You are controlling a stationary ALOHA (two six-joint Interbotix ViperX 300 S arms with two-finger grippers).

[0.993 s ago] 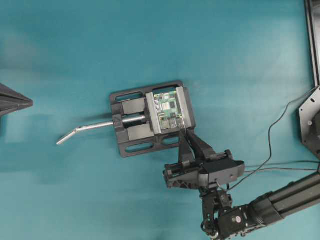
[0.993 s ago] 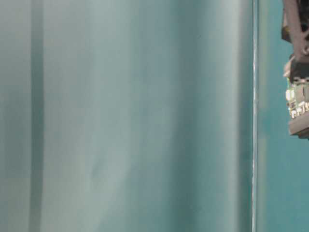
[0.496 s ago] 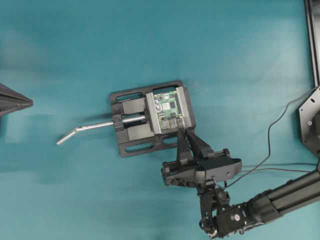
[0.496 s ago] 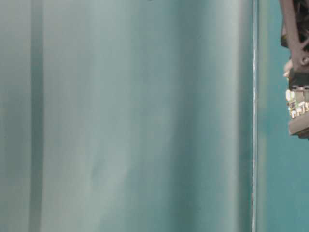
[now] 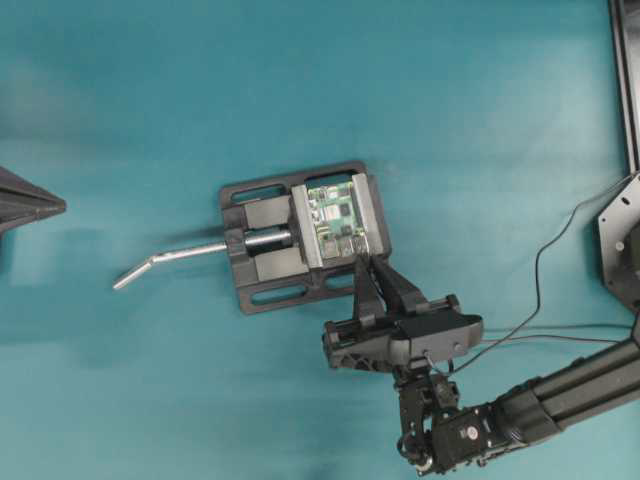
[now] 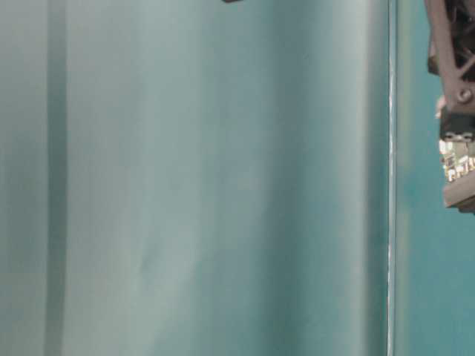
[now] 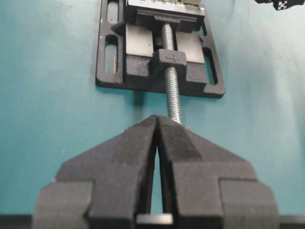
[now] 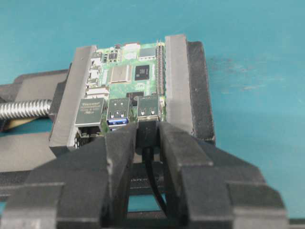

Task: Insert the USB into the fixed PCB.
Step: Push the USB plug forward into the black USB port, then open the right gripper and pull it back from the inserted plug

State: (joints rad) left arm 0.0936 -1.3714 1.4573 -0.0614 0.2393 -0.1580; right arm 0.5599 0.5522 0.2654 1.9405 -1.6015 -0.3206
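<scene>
The green PCB [image 5: 335, 220] sits clamped between the grey jaws of the black vise [image 5: 262, 292]. My right gripper [image 5: 364, 263] is at the vise's near edge, and its tips touch the PCB's port side. In the right wrist view my right gripper [image 8: 147, 130] is shut on the dark USB plug [image 8: 147, 133]. The plug's front is against the right-hand silver USB port of the PCB [image 8: 126, 76], and its black cable [image 8: 155, 183] hangs back between the fingers. My left gripper [image 5: 58, 205] is shut and empty at the far left edge, apart from the vise.
The vise's bent silver handle [image 5: 160, 262] sticks out to the left toward my left gripper [image 7: 157, 119]; its threaded screw [image 7: 170, 81] runs up to the vise [image 7: 143, 71]. The cable [image 5: 545, 270] trails to the right. A black frame [image 5: 625, 80] stands at the right edge.
My right gripper has shifted a little left and toward the PCB, bringing the USB plug up to the port. The left gripper and vise have not moved.
</scene>
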